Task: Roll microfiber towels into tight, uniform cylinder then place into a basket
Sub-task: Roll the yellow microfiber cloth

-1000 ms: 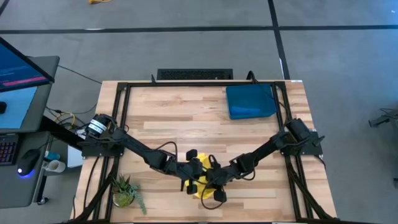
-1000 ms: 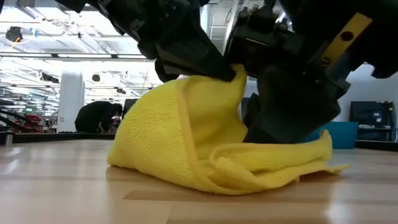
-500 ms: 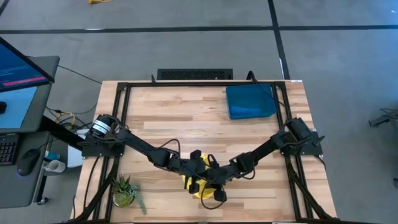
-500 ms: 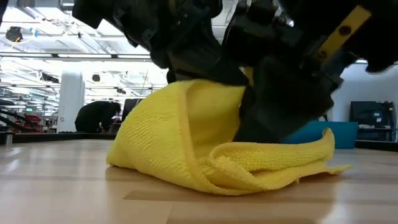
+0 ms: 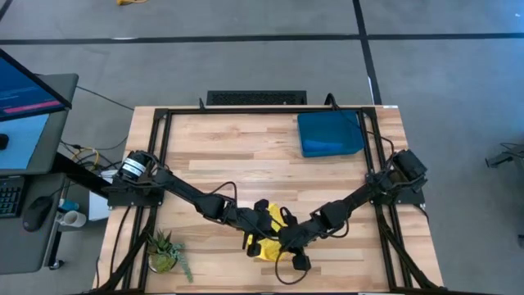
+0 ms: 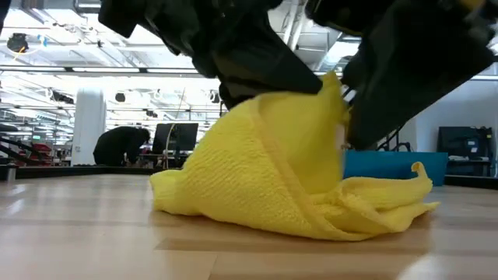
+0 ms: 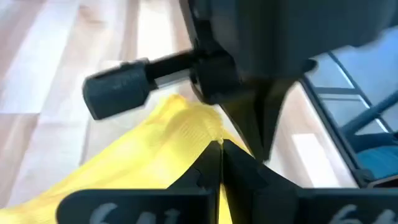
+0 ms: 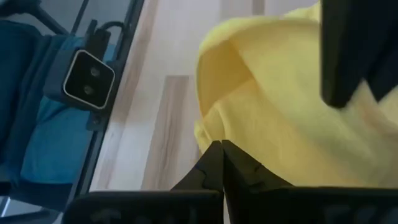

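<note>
A bright yellow microfiber towel (image 5: 264, 242) lies bunched on the wooden table near its front edge. One part of it is drawn up into a peak (image 6: 330, 84), and the rest rests in loose folds (image 6: 366, 210) on the wood. My left gripper (image 7: 221, 147) and my right gripper (image 8: 219, 147) meet over it, both shut, fingertips close together at the peak. The dark teal basket (image 5: 330, 133) stands at the far right of the table, well away from both grippers. My left gripper pinches the towel's raised peak (image 7: 210, 134) between its two fingertips, slanting down from the table's left. The cloth hangs from the tips as a taut cone, its lower folds on the table. My right gripper meets a fold of the towel (image 8: 207, 133) at its shut fingertips, slanting down from the table's right. Whether cloth lies between the fingers I cannot tell. The towel drapes below and beside them.
A small potted plant (image 5: 164, 251) stands at the near left corner. Black frame rails (image 5: 160, 156) run along the table's sides. The basket also shows behind the towel (image 6: 424, 166). Bare wood lies between towel and basket. A person (image 6: 120, 145) bends over far off in the room.
My right gripper has risen and drawn toward the table's right and near edge. The towel's peak has gone up and to the right with it. The cloth below is pulled into a tauter cone, and the loose folds have slid a little to the right.
</note>
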Tool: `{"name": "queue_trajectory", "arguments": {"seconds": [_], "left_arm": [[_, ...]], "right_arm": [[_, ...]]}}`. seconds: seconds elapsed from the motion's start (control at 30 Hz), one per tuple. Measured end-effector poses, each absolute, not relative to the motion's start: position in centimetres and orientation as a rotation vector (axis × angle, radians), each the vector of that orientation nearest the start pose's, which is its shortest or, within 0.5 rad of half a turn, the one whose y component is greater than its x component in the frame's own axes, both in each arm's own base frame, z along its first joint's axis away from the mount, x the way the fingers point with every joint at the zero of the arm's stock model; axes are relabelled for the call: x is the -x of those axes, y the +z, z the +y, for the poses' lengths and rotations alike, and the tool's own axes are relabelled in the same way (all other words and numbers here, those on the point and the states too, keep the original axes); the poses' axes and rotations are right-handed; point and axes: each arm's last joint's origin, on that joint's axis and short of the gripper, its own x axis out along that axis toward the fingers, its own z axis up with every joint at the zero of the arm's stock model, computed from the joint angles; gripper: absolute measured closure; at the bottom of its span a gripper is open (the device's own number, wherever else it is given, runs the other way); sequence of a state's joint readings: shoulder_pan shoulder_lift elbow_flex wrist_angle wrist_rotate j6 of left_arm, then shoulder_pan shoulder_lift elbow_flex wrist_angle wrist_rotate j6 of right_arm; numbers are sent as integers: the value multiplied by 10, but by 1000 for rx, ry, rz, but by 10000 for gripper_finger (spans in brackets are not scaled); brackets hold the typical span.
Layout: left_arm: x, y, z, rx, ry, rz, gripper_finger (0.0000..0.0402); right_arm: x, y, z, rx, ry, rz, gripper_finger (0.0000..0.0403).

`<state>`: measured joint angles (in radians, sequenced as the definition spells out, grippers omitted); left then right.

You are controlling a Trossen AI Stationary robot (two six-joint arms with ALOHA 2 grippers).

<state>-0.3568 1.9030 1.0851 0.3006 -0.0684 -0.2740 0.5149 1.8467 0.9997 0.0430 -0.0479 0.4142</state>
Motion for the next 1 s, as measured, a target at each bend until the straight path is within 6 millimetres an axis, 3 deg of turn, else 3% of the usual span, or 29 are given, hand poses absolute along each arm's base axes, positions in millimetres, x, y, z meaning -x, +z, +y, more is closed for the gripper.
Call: {"name": "queue_trajectory", "arguments": {"seconds": [0.2, 0.5, 0.63, 0.83, 1.0], "left_arm": [[-377, 168, -139, 130, -257, 538, 386], [-377, 169, -138, 129, -282, 540, 276], [-373, 181, -130, 156, -344, 574, 242], [-350, 196, -122, 120, -253, 733, 233], [-342, 181, -123, 69, -118, 806, 239]], "right_arm": [[-313, 150, 182, -196, 357, 899, 383], [-310, 149, 182, -204, 342, 940, 385], [-304, 149, 186, -204, 352, 967, 382], [-285, 168, 200, -188, 362, 957, 388], [-285, 186, 201, -76, 216, 763, 386]]}}
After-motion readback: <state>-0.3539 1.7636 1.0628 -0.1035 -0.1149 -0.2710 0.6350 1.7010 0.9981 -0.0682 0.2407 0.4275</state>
